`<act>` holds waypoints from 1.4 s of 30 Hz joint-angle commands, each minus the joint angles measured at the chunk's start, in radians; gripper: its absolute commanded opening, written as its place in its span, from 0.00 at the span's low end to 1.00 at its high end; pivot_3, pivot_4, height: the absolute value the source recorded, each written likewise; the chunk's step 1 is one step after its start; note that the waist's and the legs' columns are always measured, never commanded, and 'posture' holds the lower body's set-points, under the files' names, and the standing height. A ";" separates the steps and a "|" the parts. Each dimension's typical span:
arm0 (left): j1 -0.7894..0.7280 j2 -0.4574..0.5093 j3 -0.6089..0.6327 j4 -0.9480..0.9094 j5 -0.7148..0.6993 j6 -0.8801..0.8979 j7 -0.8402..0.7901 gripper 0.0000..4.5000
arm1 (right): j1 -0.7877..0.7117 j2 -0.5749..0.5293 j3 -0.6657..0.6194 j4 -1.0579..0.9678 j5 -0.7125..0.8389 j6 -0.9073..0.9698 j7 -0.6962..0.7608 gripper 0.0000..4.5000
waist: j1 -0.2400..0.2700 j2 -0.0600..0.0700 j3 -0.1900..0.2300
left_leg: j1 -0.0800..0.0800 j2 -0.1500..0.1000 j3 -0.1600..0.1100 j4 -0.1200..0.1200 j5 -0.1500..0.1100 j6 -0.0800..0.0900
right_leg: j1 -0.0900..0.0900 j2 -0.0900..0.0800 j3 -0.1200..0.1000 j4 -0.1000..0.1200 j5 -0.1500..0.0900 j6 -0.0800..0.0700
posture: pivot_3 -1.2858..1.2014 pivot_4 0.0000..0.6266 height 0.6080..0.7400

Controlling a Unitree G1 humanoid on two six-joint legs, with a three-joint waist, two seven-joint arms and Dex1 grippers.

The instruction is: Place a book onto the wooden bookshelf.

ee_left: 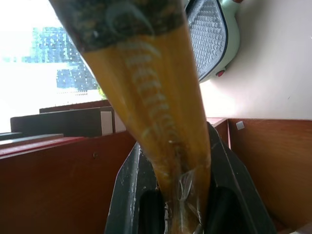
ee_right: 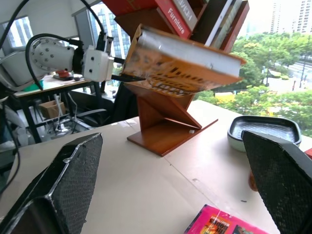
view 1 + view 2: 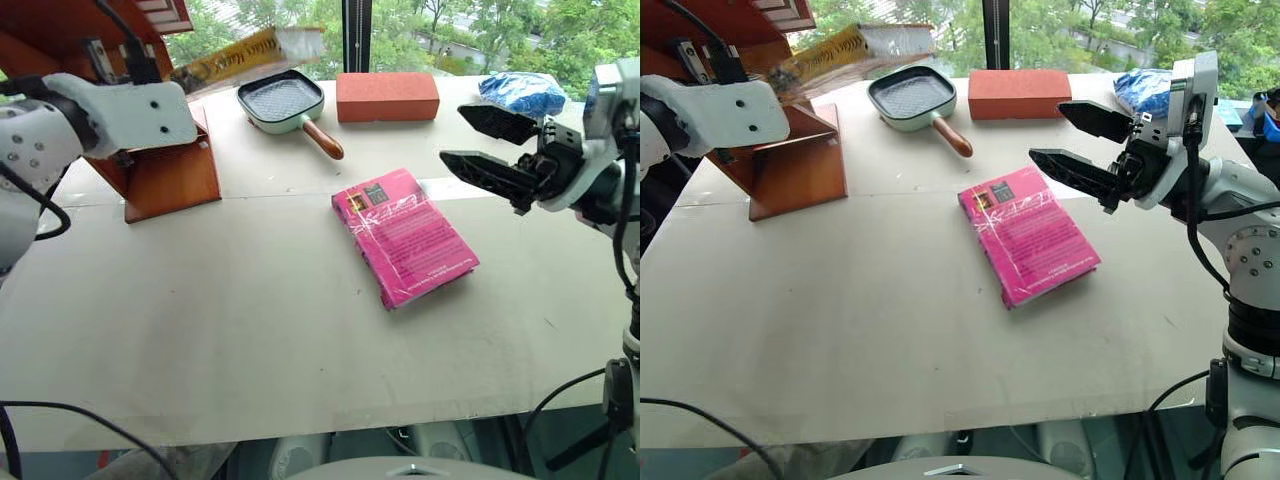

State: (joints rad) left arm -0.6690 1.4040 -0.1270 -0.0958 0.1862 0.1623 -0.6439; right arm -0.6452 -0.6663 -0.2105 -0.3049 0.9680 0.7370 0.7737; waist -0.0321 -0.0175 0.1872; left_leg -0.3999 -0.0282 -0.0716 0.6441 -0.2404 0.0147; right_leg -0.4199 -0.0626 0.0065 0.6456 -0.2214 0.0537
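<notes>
My left gripper is shut on the lower end of the yellow-orange book, which it holds in the air, tilted, next to the upper part of the wooden bookshelf. The right wrist view shows the book hanging in front of the slanted boards of the bookshelf, where other books stand higher up. My right gripper is raised at the right, open and empty, pointing left above the table near the pink book.
A bright pink book lies flat in the middle of the table. Behind it are a pale green grill pan with a wooden handle, a red-orange brick and a blue bag.
</notes>
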 commanded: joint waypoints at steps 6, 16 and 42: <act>-0.173 -0.061 0.002 0.302 0.152 -0.147 0.027 0.05 | -0.011 0.005 -0.006 -0.071 -0.050 -0.014 -0.081 1.00 | -0.015 -0.001 0.002 | 0.004 0.006 0.010 0.007 0.000 0.000 | -0.004 0.008 0.007 0.013 0.000 0.001 | 0.52 0.24 1.00; -0.264 -0.191 -0.015 0.287 0.208 -0.162 -0.027 0.05 | 0.024 -0.001 -0.020 -0.104 -0.055 -0.018 -0.099 1.00 | -0.008 -0.003 0.003 | 0.000 0.012 0.013 0.009 0.000 0.000 | -0.005 0.011 0.009 0.012 0.003 -0.005 | 0.52 0.24 1.00; -0.258 -0.112 -0.029 0.495 0.464 -0.095 -0.080 0.05 | -0.001 0.029 -0.008 -0.092 -0.098 -0.033 -0.115 1.00 | -0.006 -0.004 0.003 | -0.001 0.012 0.013 0.010 0.000 0.000 | -0.007 0.011 0.009 0.014 0.003 -0.005 | 0.52 0.24 1.00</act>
State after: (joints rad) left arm -0.9092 1.2684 -0.1967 0.3893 0.6364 0.0448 -0.7350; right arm -0.6178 -0.6391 -0.2021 -0.3750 0.8632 0.7273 0.6676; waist -0.0382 -0.0214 0.1907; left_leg -0.4007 -0.0166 -0.0587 0.6536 -0.2403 0.0147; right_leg -0.4265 -0.0520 0.0154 0.6602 -0.2182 0.0490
